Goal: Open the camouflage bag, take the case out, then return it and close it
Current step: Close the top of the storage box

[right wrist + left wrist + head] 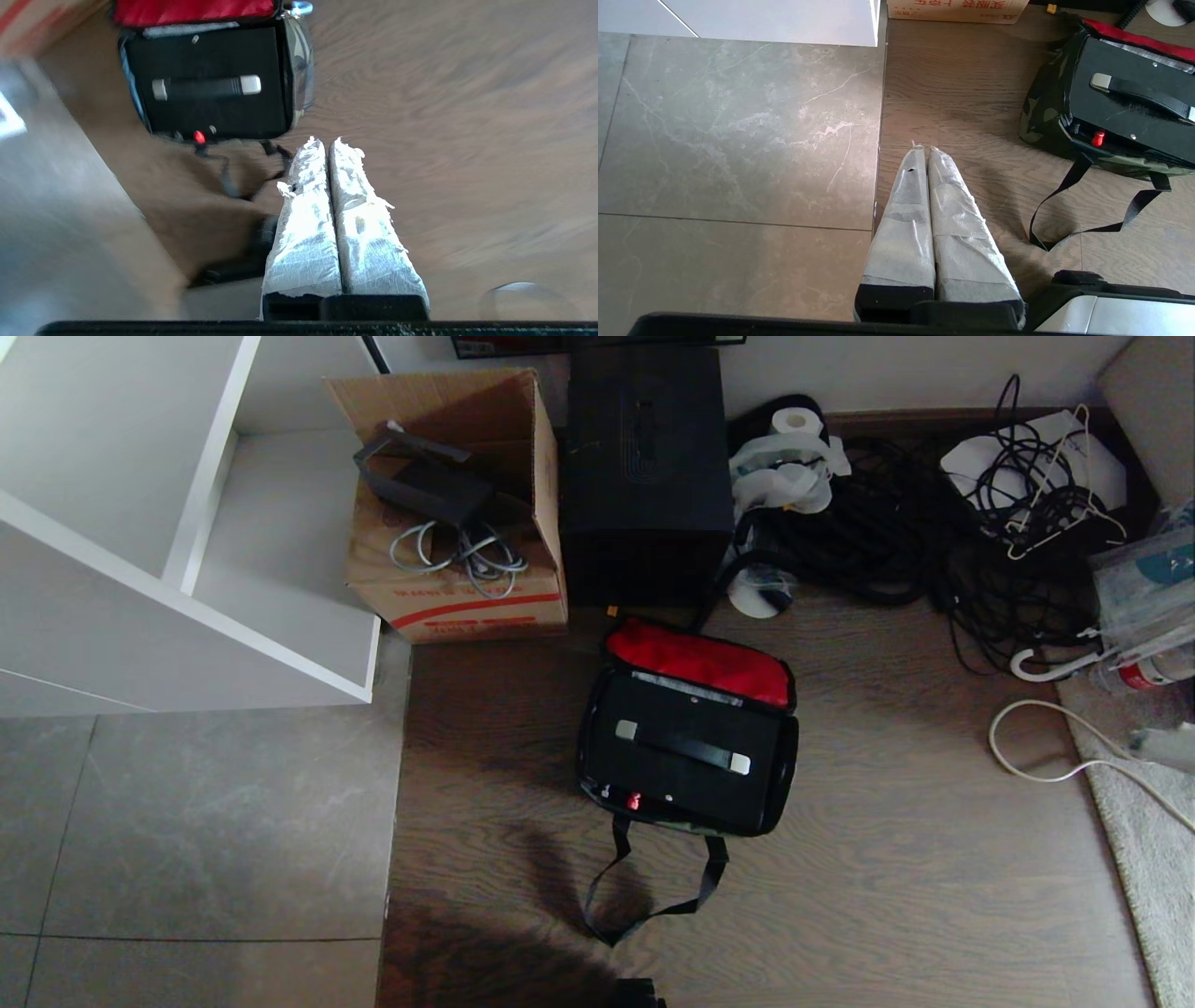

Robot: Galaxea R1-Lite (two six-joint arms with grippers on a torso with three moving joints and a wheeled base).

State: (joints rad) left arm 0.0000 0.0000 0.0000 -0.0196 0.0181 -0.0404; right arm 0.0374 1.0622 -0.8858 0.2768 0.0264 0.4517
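Left gripper [923, 148]: pressed together, empty, above the floor [738, 140] where tile meets wood. Camouflage bag [1041, 112]: lying unzipped on the wood, red lid up, case [695, 761] inside, well apart. Right gripper [325, 141]: clamped together, empty, over bare wood near the bag's front edge.

Camouflage cloth bag [586, 737], matt black case [695, 761]
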